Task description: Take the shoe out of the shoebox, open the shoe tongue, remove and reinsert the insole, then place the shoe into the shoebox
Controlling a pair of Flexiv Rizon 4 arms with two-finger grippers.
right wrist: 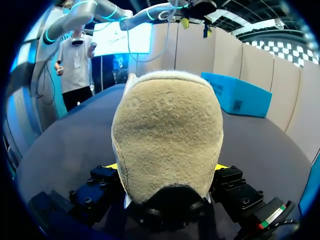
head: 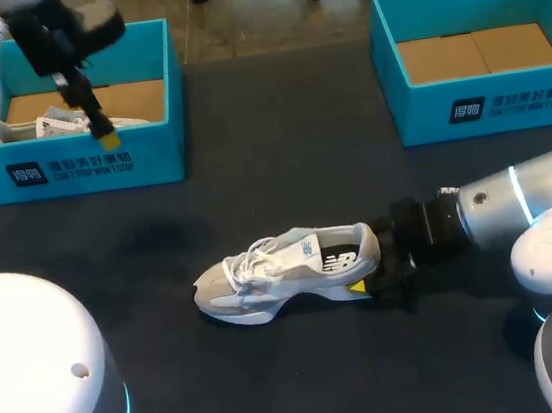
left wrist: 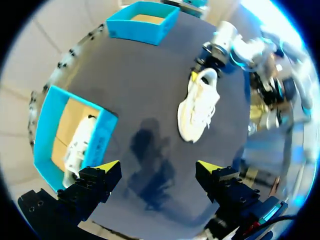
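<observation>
Head view is showing the white and grey lace-up sneaker (head: 284, 271) lying mid-table, long axis running side to side, toe pointing left. The right gripper (head: 377, 273) is clamping its heel. The left gripper (head: 107, 139), fingers apart, is hovering well apart, over the teal cardboard shoebox (head: 154, 159).

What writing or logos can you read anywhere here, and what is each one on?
Left shoebox front wall: dark logo block and Chinese characters over a small line, "CAN'T STOP WON'T STOP".
Right shoebox front wall: same print.
Shoe on the table, side: a dark emblem, the New Balance "NB" logo.
</observation>
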